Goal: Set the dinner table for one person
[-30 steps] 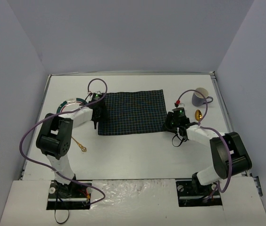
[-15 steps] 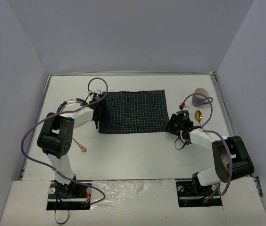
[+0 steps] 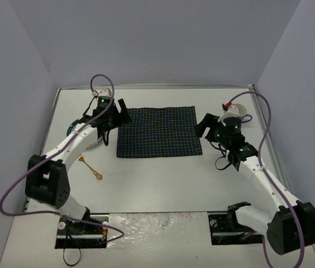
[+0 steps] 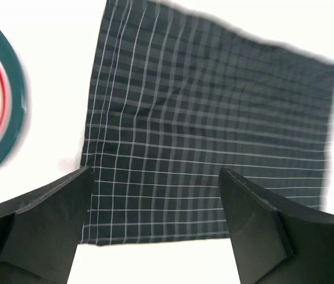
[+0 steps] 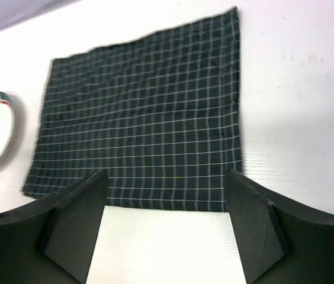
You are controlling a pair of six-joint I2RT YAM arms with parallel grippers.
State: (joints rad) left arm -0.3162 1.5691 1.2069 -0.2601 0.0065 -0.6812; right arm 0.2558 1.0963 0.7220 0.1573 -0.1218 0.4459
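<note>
The white dinner table (image 3: 163,184) carries a dark checked cloth (image 3: 157,132) lying flat at its middle. My left gripper (image 3: 122,114) hovers at the cloth's left edge, open and empty. In the left wrist view the cloth (image 4: 214,130) lies ahead of the open gripper (image 4: 155,183). My right gripper (image 3: 202,127) hovers at the cloth's right edge, open and empty. In the right wrist view the cloth (image 5: 143,136) spreads beyond the open gripper (image 5: 164,183). A white plate with a teal and red rim (image 3: 85,139) lies left of the cloth, partly under my left arm.
A small golden utensil (image 3: 90,168) lies on the table near the plate's front. A white cup (image 3: 235,109) stands behind my right wrist, partly hidden. The plate's rim shows in the left wrist view (image 4: 10,89) and in the right wrist view (image 5: 10,106). Grey walls enclose the table.
</note>
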